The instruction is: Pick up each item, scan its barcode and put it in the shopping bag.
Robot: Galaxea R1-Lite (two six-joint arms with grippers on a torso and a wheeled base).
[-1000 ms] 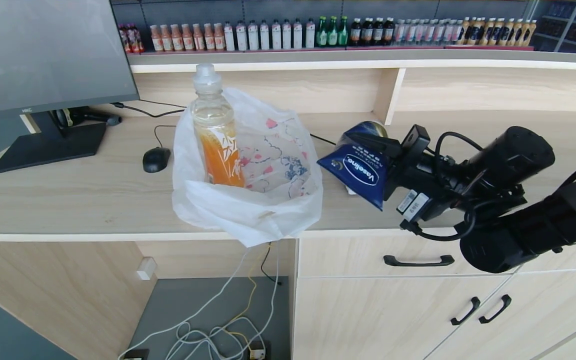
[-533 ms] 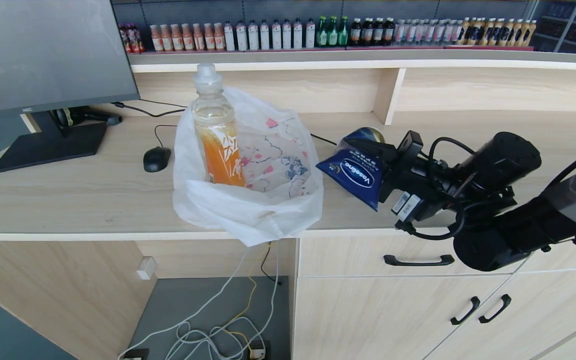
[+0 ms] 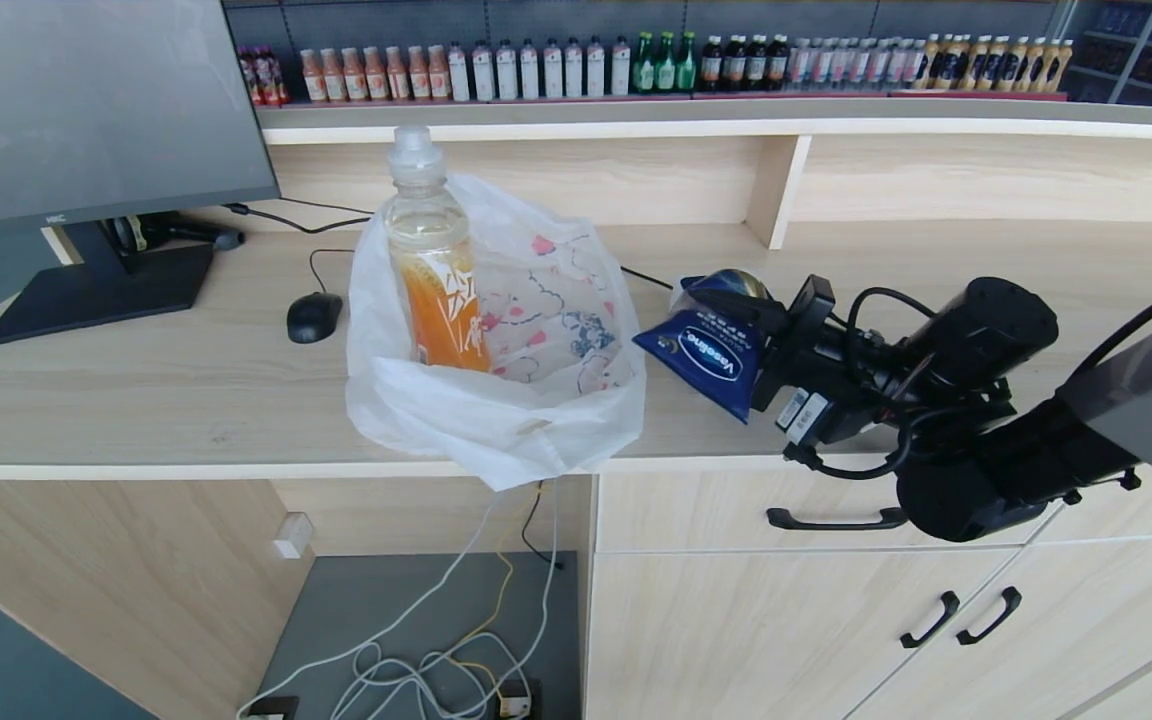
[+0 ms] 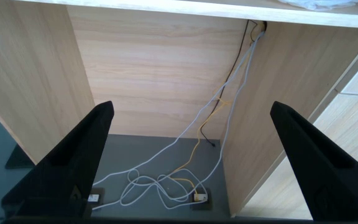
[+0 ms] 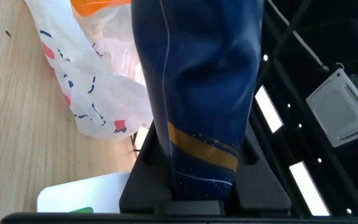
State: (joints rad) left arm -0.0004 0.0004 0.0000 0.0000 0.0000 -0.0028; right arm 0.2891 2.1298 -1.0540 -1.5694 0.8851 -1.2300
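My right gripper (image 3: 751,335) is shut on a dark blue tube of lotion (image 3: 708,345) with a gold cap, held just right of the white shopping bag (image 3: 496,400) and above the wooden counter (image 3: 186,390). In the right wrist view the blue tube (image 5: 197,93) stands clamped between the black fingers, with the bag (image 5: 86,93) beyond it. An orange drink bottle (image 3: 428,260) stands upright inside the bag. My left gripper (image 4: 191,162) hangs open in front of the counter, facing the cables on the floor.
A monitor (image 3: 86,100) on a black stand sits at the counter's back left, a black mouse (image 3: 313,318) beside the bag. A wooden divider (image 3: 774,190) rises behind the tube. Several bottles (image 3: 636,65) line the far shelf. Drawers with black handles (image 3: 826,520) lie below.
My right gripper has carried the blue tube lower and slightly left, closer to the counter and the bag's rim. The bag and bottle have stayed put.
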